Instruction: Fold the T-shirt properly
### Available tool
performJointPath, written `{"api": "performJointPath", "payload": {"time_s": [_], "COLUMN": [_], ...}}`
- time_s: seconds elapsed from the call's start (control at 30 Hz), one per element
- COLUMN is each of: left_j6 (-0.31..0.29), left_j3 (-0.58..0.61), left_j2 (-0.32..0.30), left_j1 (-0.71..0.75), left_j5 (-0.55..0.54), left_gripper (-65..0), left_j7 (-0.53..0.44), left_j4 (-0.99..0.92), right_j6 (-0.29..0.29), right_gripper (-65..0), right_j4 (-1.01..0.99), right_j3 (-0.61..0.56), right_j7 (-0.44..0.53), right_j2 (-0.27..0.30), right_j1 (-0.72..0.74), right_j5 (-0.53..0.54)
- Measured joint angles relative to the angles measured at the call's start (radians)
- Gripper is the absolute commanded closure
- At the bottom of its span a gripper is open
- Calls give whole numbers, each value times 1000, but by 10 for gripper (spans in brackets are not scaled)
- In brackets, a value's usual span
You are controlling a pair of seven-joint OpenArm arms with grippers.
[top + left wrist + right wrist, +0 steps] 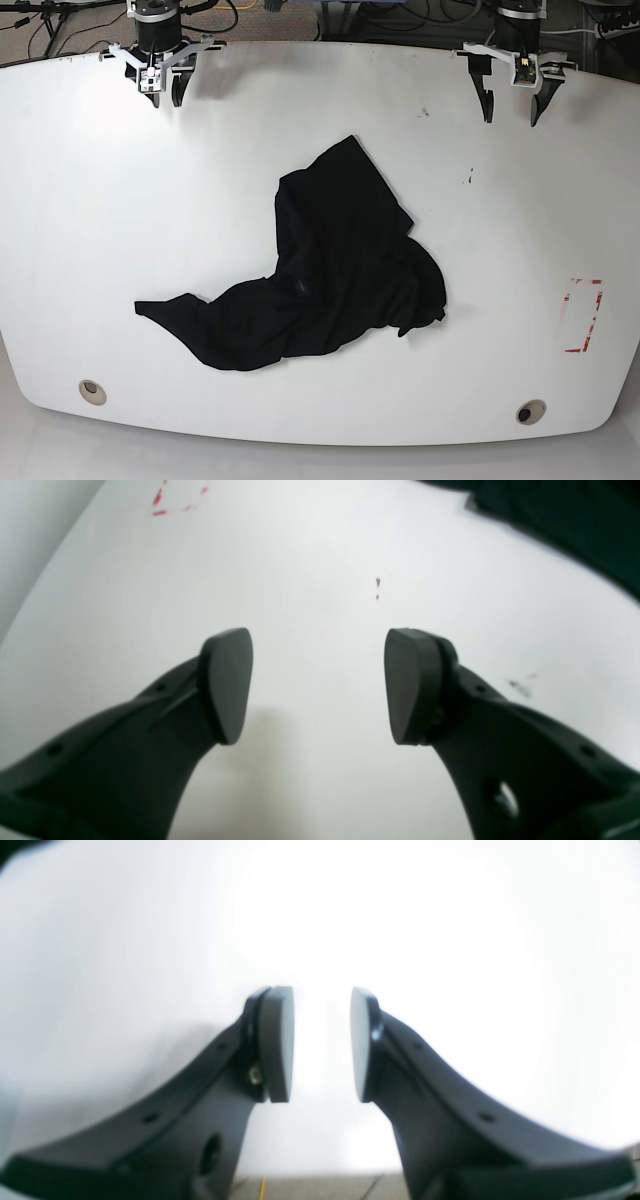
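Observation:
The black T-shirt (330, 270) lies crumpled in the middle of the white table (100, 200), one part stretched toward the near left. A dark corner of the T-shirt (575, 520) also shows at the top right of the left wrist view. My left gripper (318, 685) hovers open over bare table with nothing between its pads; in the base view this left gripper (512, 108) is at the far right edge. My right gripper (321, 1045) has a narrower gap between its pads, empty; in the base view this right gripper (166, 92) is at the far left edge. Both are well away from the shirt.
A red marked rectangle (583, 316) is drawn on the table at the right, and red marks (172, 502) show in the left wrist view. Two round holes (92, 391) (530, 411) sit near the front edge. Cables lie beyond the far edge.

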Motion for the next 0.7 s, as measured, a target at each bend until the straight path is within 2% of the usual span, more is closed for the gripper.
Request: {"api": "performJointPath", "payload": {"time_s": [0.17, 0.3, 0.5, 0.6, 0.7], "left_j6": [0, -2, -2, -4, -4], "left_j3": [1, 2, 2, 2, 2], "left_j2": [-1, 0, 0, 0, 0], "left_j1": [-36, -79, -147, -167, -183], "left_j5": [0, 0, -1, -1, -2], "left_gripper": [-381, -381, -385, -386, -417], "left_j7": [2, 76, 172, 172, 175], "left_j4": [14, 22, 45, 52, 53], "right_j6": [0, 0, 8, 37, 56], "right_gripper": [-185, -185, -185, -187, -187], "right_j4": [-1, -4, -5, -5, -5], "right_j3": [0, 0, 1, 1, 0], "right_j7": [-5, -14, -138, -165, -190], "right_j2": [0, 0, 0, 0, 0], "right_j1": [47, 94, 188, 233, 271], "right_j5": [0, 0, -1, -1, 0]}}
